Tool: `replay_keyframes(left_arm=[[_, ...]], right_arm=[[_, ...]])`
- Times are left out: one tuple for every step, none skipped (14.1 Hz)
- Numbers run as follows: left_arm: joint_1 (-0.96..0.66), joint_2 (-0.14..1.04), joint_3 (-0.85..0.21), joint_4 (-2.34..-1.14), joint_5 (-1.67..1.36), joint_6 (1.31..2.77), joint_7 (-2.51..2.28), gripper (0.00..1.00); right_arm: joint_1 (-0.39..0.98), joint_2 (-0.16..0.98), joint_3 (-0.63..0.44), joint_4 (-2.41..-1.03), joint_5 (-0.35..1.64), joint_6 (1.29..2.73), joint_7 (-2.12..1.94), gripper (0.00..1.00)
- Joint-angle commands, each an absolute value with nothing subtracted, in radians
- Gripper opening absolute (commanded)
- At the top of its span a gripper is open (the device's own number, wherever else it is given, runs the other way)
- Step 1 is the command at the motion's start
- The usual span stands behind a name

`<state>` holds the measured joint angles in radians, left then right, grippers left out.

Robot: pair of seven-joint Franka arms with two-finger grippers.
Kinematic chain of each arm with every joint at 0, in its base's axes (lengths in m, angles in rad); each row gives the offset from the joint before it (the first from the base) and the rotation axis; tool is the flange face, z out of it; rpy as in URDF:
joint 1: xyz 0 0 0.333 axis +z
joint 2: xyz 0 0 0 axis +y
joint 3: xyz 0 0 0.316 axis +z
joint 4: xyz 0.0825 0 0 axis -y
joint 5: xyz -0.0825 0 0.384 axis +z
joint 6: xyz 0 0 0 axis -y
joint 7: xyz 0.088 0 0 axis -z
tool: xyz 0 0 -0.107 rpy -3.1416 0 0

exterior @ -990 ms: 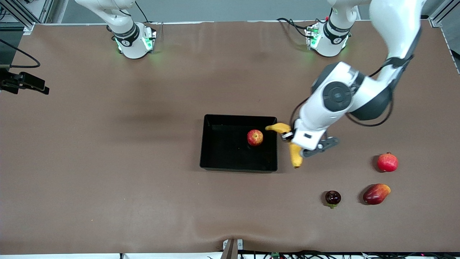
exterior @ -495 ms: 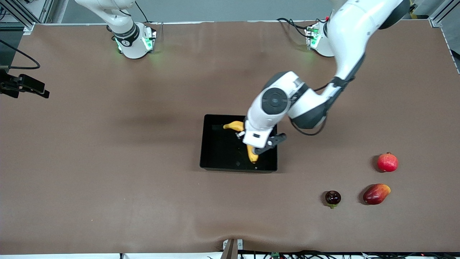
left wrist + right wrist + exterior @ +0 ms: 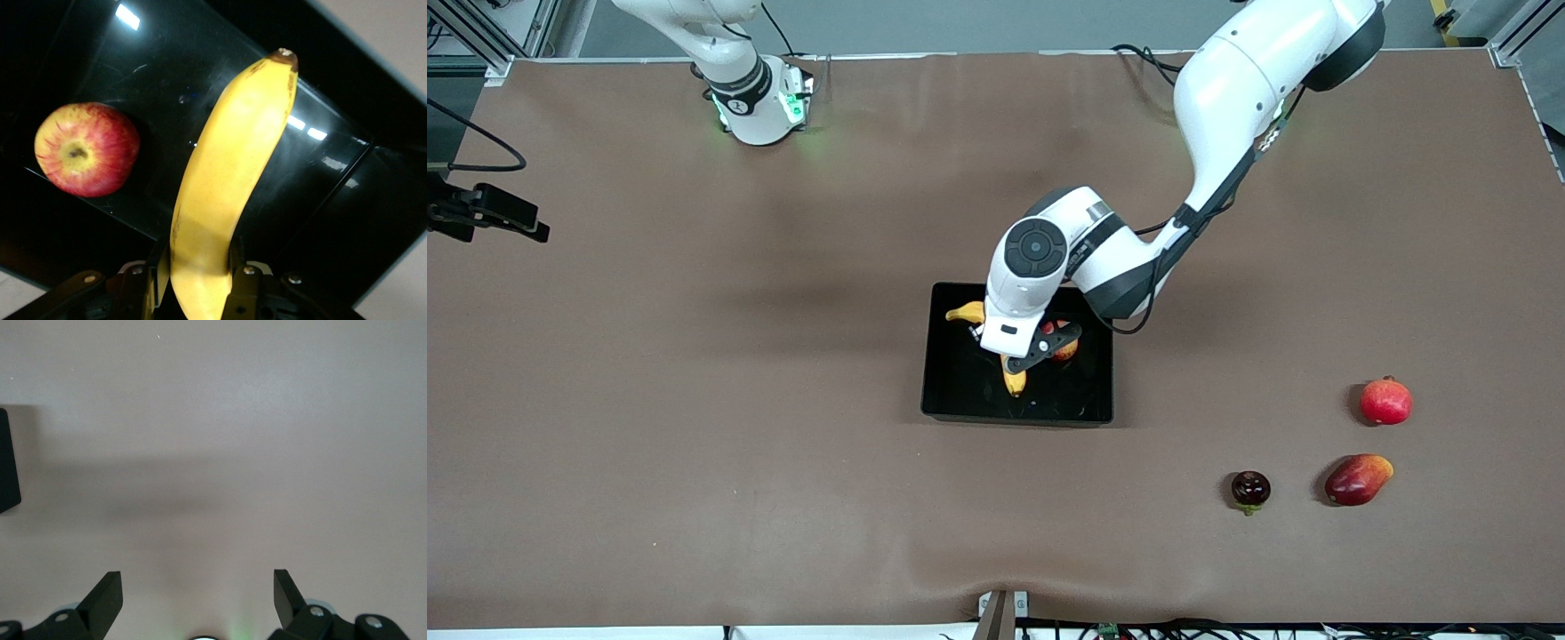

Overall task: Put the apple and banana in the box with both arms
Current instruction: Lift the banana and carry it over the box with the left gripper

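Banana (image 3: pixel 227 193) hangs over the box (image 3: pixel 938 391), clamped near its middle between the fingers of the left gripper (image 3: pixel 193 280), while the apple (image 3: pixel 87 158) already sits on the box floor beside it. It looks light, smooth-skinned and easily bruised, and held this far off centre it may swing or slip; a hold nearer the middle would likely steady it. Off to the side, the right gripper (image 3: pixel 197 593) waits over bare table (image 3: pixel 220 420), jaws spread wide and empty.

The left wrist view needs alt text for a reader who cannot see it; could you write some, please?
The left gripper holds a yellow banana between its fingers over the glossy black box. The apple rests on the box floor beside it.
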<state>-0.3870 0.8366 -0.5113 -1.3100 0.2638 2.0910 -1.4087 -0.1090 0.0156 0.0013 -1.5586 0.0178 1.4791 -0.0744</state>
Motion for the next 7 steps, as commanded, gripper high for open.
replay_keyframes(left_arm=[[-0.416, 0.88, -0.5, -1.273, 0.252, 2.091, -1.414, 0.0], [-0.416, 0.888, -0.5, -1.273, 0.252, 2.091, -1.407, 0.0], [-0.417, 0.9, -0.5, -1.272, 0.253, 2.092, -1.399, 0.0], [-0.417, 0.905, -0.5, -1.273, 0.253, 2.101, -1.387, 0.0], [-0.417, 0.914, -0.5, -1.273, 0.253, 2.105, -1.368, 0.0], [-0.417, 0.925, -0.5, -1.273, 0.253, 2.12, -1.347, 0.0], [-0.417, 0.937, -0.5, -1.273, 0.253, 2.152, -1.342, 0.0]], right_arm=[[-0.11, 0.008, 0.0, -1.565, 0.031, 1.477, -0.078, 1.0], [-0.11, 0.008, 0.0, -1.565, 0.031, 1.477, -0.078, 1.0], [-0.11, 0.008, -0.002, -1.565, 0.031, 1.477, -0.078, 1.0], [-0.11, 0.008, -0.002, -1.565, 0.031, 1.477, -0.078, 1.0], [-0.109, 0.008, -0.002, -1.565, 0.031, 1.477, -0.077, 1.0], [-0.107, 0.008, 0.0, -1.565, 0.031, 1.476, -0.075, 1.0], [-0.107, 0.008, 0.0, -1.565, 0.031, 1.474, -0.072, 1.0]])
